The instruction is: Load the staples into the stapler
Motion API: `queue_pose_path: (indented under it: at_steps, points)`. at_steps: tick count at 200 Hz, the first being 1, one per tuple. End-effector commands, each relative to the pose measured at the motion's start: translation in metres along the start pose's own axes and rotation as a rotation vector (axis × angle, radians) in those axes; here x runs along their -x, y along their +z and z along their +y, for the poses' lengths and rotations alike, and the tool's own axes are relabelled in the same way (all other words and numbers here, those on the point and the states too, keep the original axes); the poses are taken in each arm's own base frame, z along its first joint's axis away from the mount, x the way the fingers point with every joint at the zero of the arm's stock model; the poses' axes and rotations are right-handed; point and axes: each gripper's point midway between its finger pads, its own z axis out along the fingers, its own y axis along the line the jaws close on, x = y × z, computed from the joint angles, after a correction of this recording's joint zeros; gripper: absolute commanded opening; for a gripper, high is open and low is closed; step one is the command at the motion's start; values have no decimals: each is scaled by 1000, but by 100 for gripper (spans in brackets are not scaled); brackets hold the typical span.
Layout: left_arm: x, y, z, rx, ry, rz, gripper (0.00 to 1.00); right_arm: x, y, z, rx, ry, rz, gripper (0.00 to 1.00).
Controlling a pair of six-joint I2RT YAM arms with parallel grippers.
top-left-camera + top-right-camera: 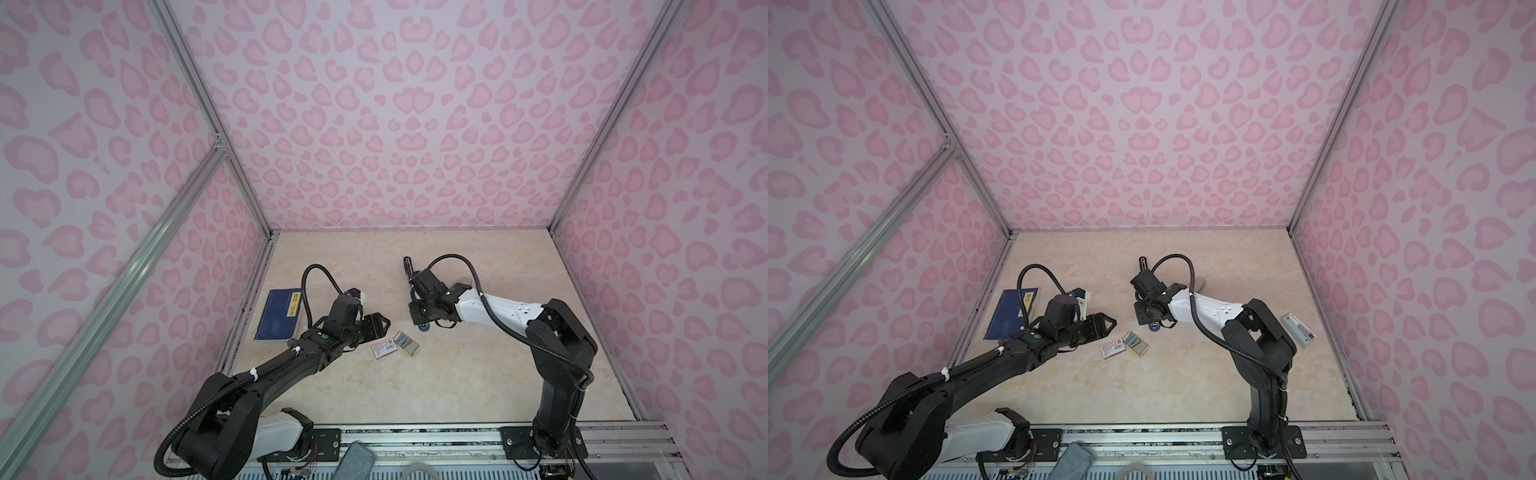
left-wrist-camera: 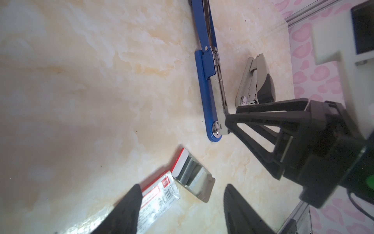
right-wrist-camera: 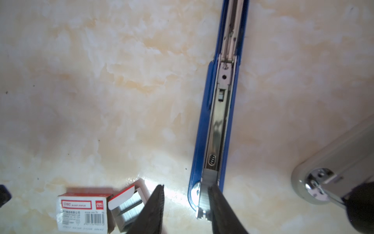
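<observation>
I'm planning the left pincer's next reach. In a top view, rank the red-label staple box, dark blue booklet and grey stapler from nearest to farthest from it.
1. red-label staple box: on the table, just camera-side of the left pincer.
2. dark blue booklet: to its left, by the left wall.
3. grey stapler: far right, past the right arm.

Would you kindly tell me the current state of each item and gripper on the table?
Blue stapler: opened flat, magazine exposed.
Staple strip: lying at the magazine's front end.
Staple tray: out of its box, holding strips.
Staple box: lying beside the tray.
Grey stapler: looks closed.
Booklet: closed, flat.
Left gripper: open, empty.
Right gripper: open, over the strip.
</observation>
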Motion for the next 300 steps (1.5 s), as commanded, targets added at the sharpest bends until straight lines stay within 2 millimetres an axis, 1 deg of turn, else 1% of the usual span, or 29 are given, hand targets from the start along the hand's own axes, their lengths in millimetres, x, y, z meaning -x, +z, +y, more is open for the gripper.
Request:
queue_pose_path:
  at_steps: [1, 22, 57, 100, 133, 139, 141, 143, 157, 176, 193, 196, 198, 200, 210, 216, 228, 245, 259, 272, 283, 300]
  points:
    - [9, -2, -8, -25, 14, -24, 67, -3, 0, -13, -30, 30, 4, 43]
    - [11, -2, -10, -25, 17, -28, 67, -9, 8, -19, -31, 40, 26, 45]
    - [15, -3, -11, -21, 20, -38, 68, -16, 23, -3, 27, 39, 68, 45]
    - [24, -14, -5, -1, 15, -78, 69, -15, 34, 43, 123, -23, 98, 44]
    - [40, -33, 0, 33, 29, -154, 70, -11, 39, 86, 210, -85, 96, 44]
    - [43, -37, 0, 39, 34, -166, 70, -15, 43, 91, 219, -95, 109, 44]
    - [43, -37, 0, 40, 37, -168, 70, -6, 40, 98, 235, -99, 90, 44]
    - [44, -38, 0, 41, 38, -169, 70, -4, 39, 101, 243, -102, 86, 44]
    - [50, -45, 1, 61, 49, -187, 70, 2, 39, 119, 293, -131, 74, 44]
    - [58, -51, 0, 67, 54, -209, 71, 12, 31, 130, 343, -145, 31, 44]
    - [64, -53, -2, 62, 60, -213, 73, 21, 15, 127, 359, -150, -29, 45]
    - [65, -53, -3, 61, 63, -212, 74, 27, 10, 126, 364, -147, -48, 45]
    - [66, -53, -3, 62, 64, -212, 75, 20, 11, 122, 357, -144, -38, 45]
    - [67, -52, -3, 63, 66, -209, 75, 20, 10, 119, 356, -140, -41, 45]
    - [69, -49, -4, 67, 79, -202, 83, 23, -1, 110, 362, -122, -71, 46]
    - [71, -47, -6, 67, 88, -198, 86, 25, -8, 102, 358, -107, -91, 47]
    - [75, -41, -8, 66, 98, -186, 89, 27, -20, 84, 327, -76, -119, 49]
    - [81, -30, -15, 41, 112, -167, 91, 29, -36, 59, 299, -33, -153, 51]
    - [87, -19, -21, 27, 129, -141, 91, 31, -45, 39, 299, 21, -169, 52]
    - [93, -5, -27, 22, 152, -111, 92, 31, -48, 20, 297, 73, -180, 53]
    - [99, 8, -31, 26, 171, -85, 92, 31, -50, 8, 299, 105, -191, 53]
    - [104, 36, -31, 39, 189, -33, 92, 33, -51, -7, 303, 146, -200, 53]
